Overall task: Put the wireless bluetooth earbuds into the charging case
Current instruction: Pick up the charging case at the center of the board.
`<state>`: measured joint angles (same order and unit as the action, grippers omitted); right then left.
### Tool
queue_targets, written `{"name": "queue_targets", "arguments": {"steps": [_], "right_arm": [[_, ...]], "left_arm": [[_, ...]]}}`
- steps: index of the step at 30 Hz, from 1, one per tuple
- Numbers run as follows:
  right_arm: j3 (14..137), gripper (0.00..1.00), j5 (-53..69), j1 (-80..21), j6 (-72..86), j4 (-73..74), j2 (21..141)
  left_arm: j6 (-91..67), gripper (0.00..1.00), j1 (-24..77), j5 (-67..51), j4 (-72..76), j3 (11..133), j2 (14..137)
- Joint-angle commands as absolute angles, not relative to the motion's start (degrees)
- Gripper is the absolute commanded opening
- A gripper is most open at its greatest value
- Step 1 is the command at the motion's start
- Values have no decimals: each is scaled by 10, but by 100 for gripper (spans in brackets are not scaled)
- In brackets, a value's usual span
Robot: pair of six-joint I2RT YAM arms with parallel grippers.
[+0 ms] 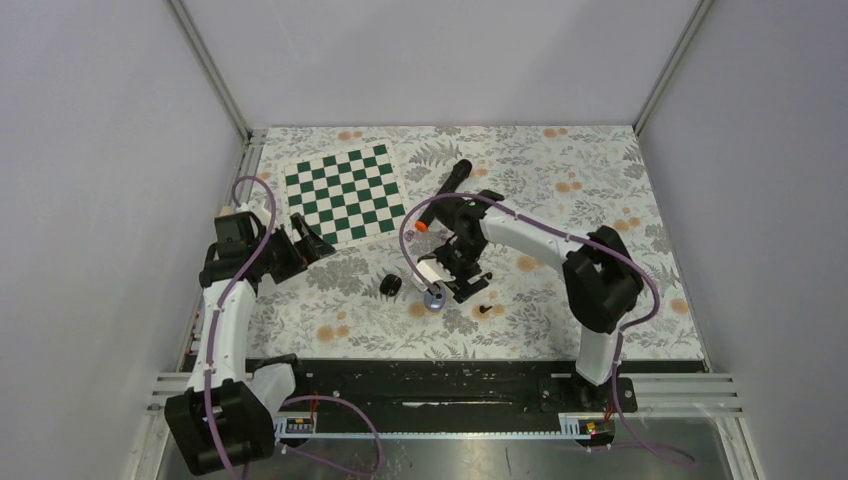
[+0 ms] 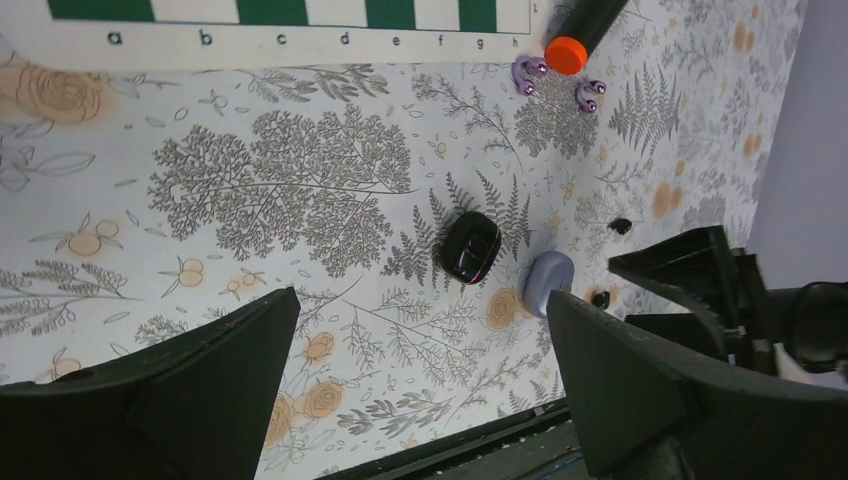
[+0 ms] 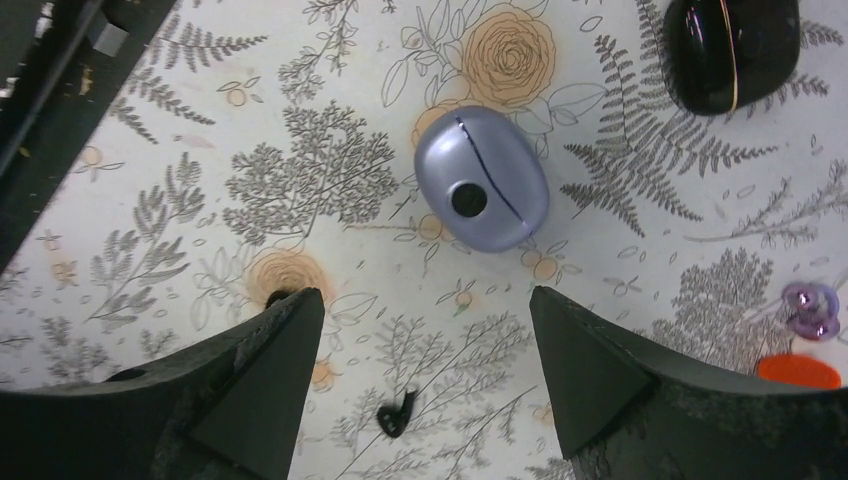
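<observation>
Bright, even, diffuse light, seemingly from overhead, fills all three views. Shadows on the floral tablecloth (image 1: 600,180) are faint and soft-edged. The black case (image 3: 730,50) carries small glossy reflections; the purple case (image 3: 480,178) a dull sheen. The cloth is sharp in the wrist views, while the right gripper (image 3: 422,300) reads nearly featureless black.

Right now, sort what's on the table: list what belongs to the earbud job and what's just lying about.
For the job:
pale purple earbuds
black earbuds
lavender case
black case

Just lying about:
black tube
chessboard
</observation>
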<state>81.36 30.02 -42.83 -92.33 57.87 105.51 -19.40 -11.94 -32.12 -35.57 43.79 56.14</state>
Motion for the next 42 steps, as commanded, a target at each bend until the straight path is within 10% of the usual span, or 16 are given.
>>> {"name": "queue_targets", "arguments": {"steps": [1,32,42], "right_arm": [[854,84,278,-447,-967,565,1099],[844,67,215,-501,-945,516,1172],[838,31,193,-502,-774,457,1109]], "left_arm": [[-239,99,-151,-357,-319,431,556],[-251,98,-168,-375,-300,436,583],[-248,93,-133,-374,-274,447,600]]}}
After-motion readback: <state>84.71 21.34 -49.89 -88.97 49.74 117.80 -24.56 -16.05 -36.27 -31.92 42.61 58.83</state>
